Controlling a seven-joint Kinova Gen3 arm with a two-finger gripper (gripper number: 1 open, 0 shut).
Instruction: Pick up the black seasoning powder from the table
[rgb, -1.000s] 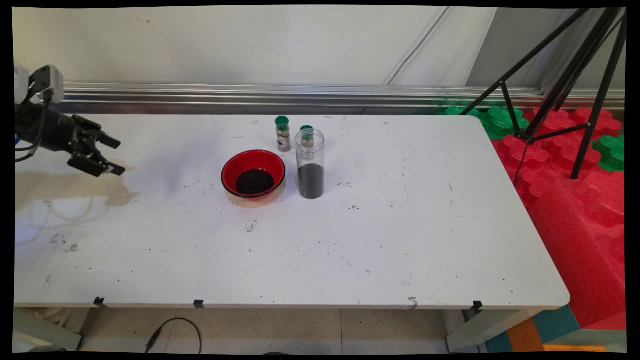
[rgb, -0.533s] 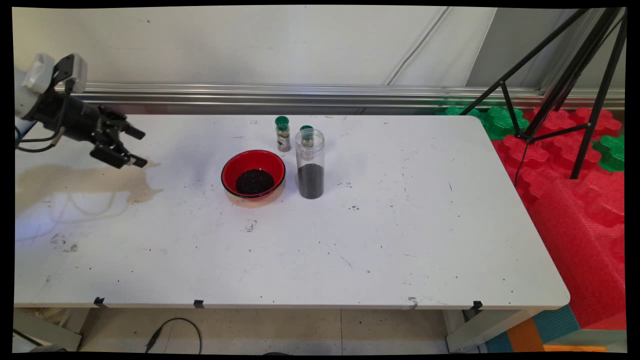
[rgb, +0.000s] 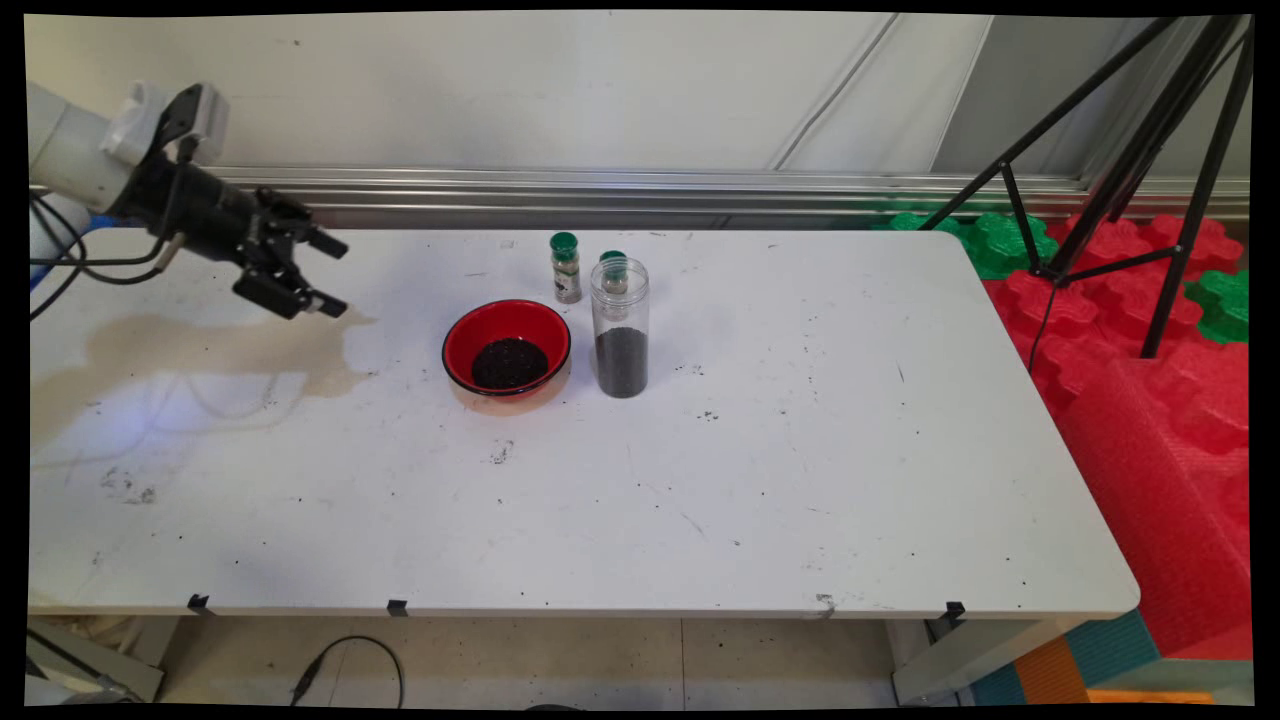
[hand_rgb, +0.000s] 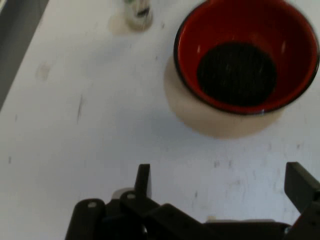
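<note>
Red bowl (rgb: 507, 348) near mid-surface holds a dark granular heap. Just right of it, a tall clear jar (rgb: 620, 328), upright, lidless, is roughly half full of the same dark grains. Behind them stand two small green-capped spice bottles (rgb: 566, 267), one seen partly through the jar.

White surface (rgb: 760, 470) is scuffed and speckled; pale wall and metal rail behind, red and green foam blocks (rgb: 1150, 340) and a black tripod (rgb: 1130, 150) at right.

Arm enters from upper left, slanting downward. Claw (rgb: 333, 277) hangs above the surface left of the bowl, pointing toward it, fingers (hand_rgb: 143, 180) apart, empty.
</note>
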